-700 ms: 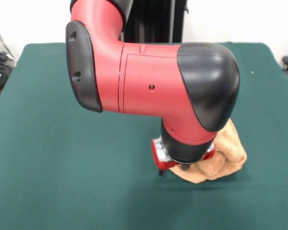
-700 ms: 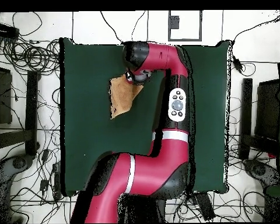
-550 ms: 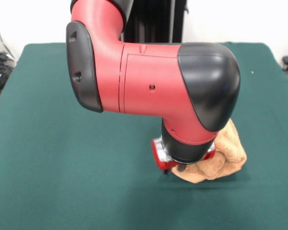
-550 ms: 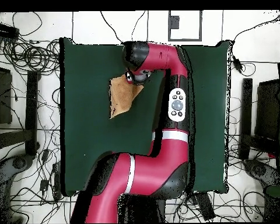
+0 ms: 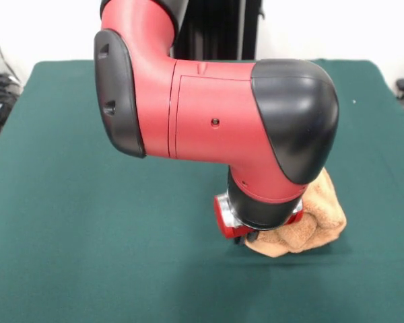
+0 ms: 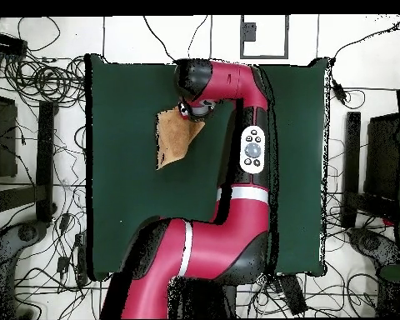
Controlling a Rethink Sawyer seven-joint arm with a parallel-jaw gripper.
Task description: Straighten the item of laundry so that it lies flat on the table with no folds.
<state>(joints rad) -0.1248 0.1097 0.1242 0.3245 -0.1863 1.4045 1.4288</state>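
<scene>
One crumpled tan terry-cloth towel [image 5: 303, 225] lies on the dark green felt counter [image 5: 87, 222]; the pincer [image 5: 250, 237] touches its edge, grip unclear.

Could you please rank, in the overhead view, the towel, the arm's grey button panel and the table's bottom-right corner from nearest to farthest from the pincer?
1. Towel: right under the pincer, spreading lower-left.
2. Grey button panel: to its right, on the arm.
3. Table's bottom-right corner: far lower right.
</scene>
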